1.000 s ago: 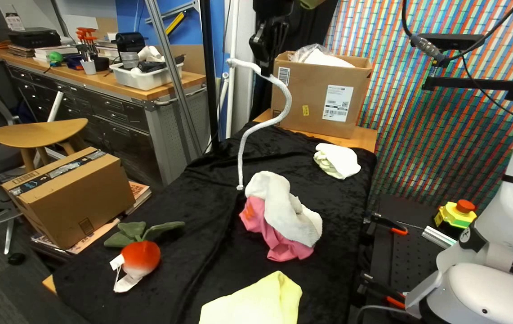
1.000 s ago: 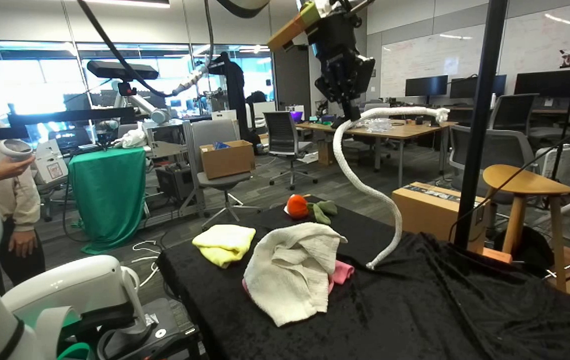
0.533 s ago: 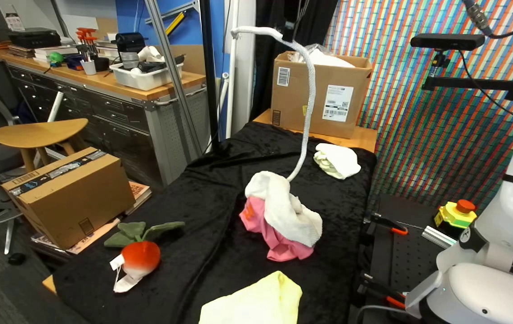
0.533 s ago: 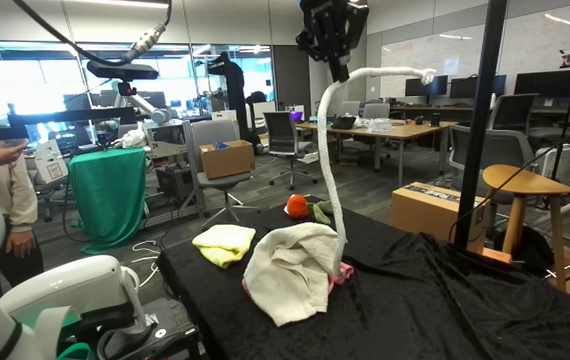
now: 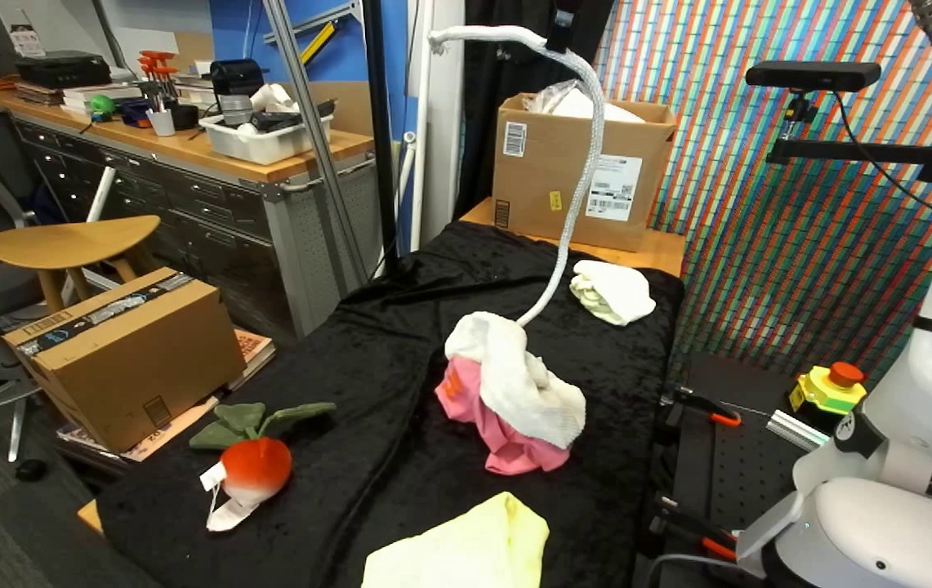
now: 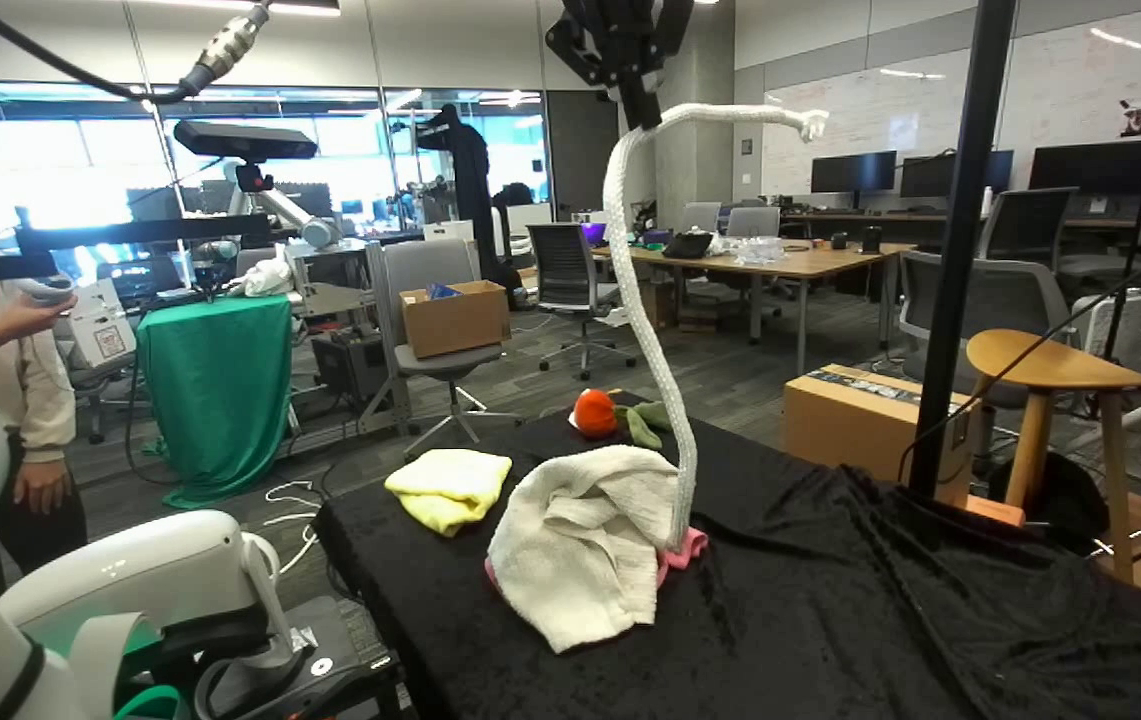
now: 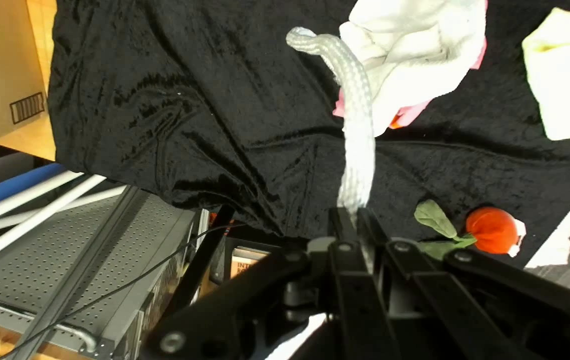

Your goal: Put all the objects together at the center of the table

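In the wrist view my gripper (image 7: 356, 216) is shut on the white rope (image 7: 358, 150). High over the table (image 5: 335, 367), the gripper (image 6: 644, 112) keeps one rope end sticking out sideways. The long part of the rope (image 5: 588, 163) hangs to the cloth pile, where I cannot tell whether it touches. That pile is a white cloth (image 6: 570, 560) lying over a pink cloth (image 5: 506, 445). A pale yellow cloth (image 5: 466, 551) lies apart, as does the red-orange round toy (image 5: 257, 467) with green leaves. Another white cloth (image 5: 613, 291) rests near the cardboard box end.
A large cardboard box (image 5: 547, 171) stands at one table end. A black post (image 6: 960, 250) rises beside the table. The robot base (image 5: 890, 523) and a tool tray (image 5: 727, 482) border another side. A smaller box (image 5: 131, 359) sits off the table.
My gripper has risen with the rope and shifted across the table. The rope's hanging end has moved from open black cloth to the pile of white and pink cloths. The other objects stay put.
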Robot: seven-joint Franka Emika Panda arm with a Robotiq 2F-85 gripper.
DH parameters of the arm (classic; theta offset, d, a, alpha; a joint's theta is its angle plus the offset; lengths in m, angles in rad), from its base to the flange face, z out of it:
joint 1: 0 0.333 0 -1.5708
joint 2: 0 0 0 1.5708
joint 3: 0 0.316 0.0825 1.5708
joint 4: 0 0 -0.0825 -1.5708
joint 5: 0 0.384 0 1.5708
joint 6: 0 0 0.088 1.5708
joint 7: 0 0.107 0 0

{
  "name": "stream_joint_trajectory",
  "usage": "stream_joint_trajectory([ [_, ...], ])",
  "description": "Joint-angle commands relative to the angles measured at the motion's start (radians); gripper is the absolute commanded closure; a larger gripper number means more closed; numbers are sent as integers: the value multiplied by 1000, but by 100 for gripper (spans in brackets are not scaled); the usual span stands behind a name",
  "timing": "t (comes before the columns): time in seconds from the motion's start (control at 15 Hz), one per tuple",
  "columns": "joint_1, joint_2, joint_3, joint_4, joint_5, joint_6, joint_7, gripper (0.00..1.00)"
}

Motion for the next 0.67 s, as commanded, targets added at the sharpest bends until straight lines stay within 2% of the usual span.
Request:
stream_joint_trajectory([
  [0.0,30,-28,6,-22,50,-60,-89,98],
  [0.27,73,-19,31,-25,86,-162,-174,98],
  [0.6,122,29,108,-45,75,-211,-164,98],
])
